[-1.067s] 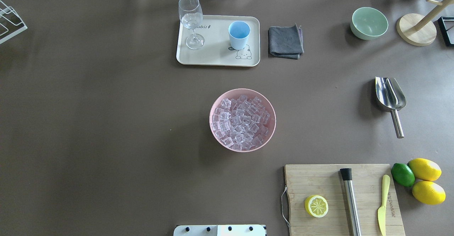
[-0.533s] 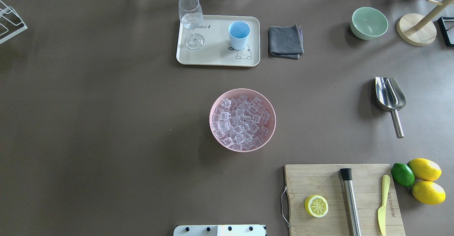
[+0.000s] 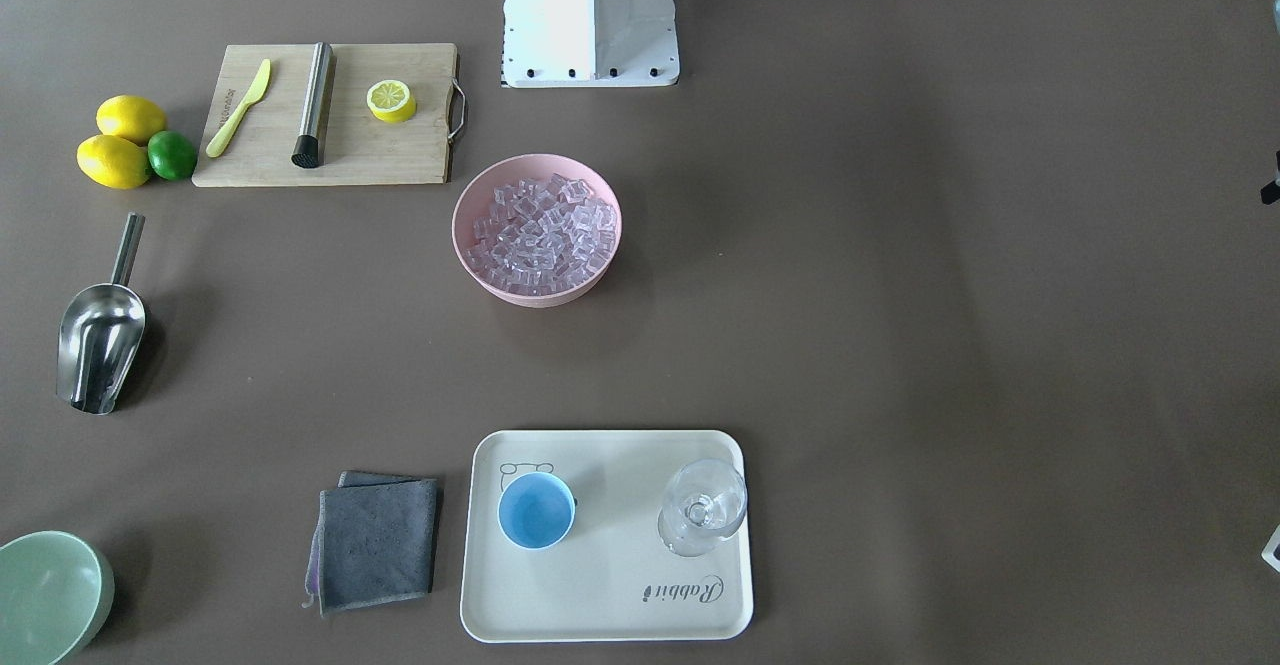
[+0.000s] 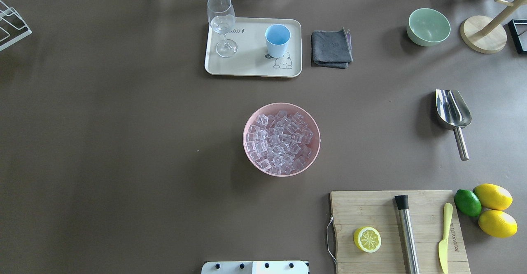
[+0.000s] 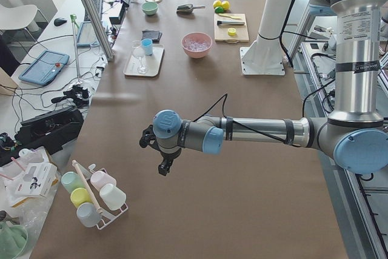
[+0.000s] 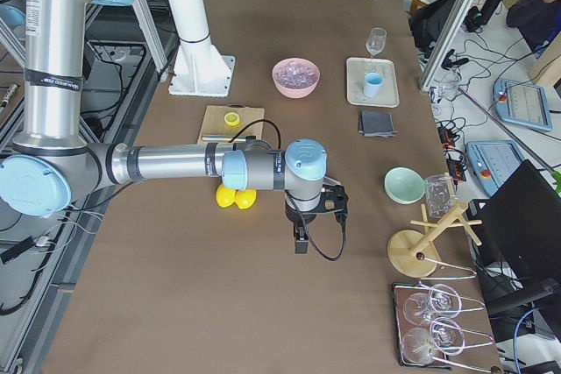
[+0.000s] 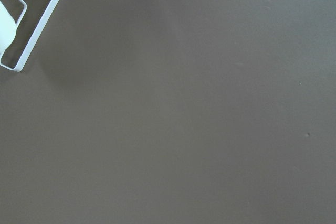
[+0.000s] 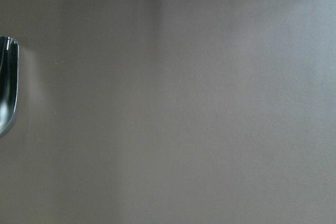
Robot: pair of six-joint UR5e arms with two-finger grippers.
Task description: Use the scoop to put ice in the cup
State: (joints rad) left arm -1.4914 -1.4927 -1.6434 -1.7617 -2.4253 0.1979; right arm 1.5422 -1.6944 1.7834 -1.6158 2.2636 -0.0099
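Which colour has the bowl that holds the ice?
Pink bowl; the overhead exterior view shows it best.

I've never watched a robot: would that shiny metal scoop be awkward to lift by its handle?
The scoop looks like polished steel, so likely stiff but slippery. Its deep trough dwarfs the thin handle, so it may droop forward. Rounded underneath, it might rock.

The scoop (image 4: 453, 110) was shiny, smooth metal. The ice (image 4: 280, 142) was clear and glossy. The cutting board (image 4: 370, 208) was pale wood, the cloth (image 4: 330, 48) soft-looking, and the table (image 4: 123, 142) dull and matt.
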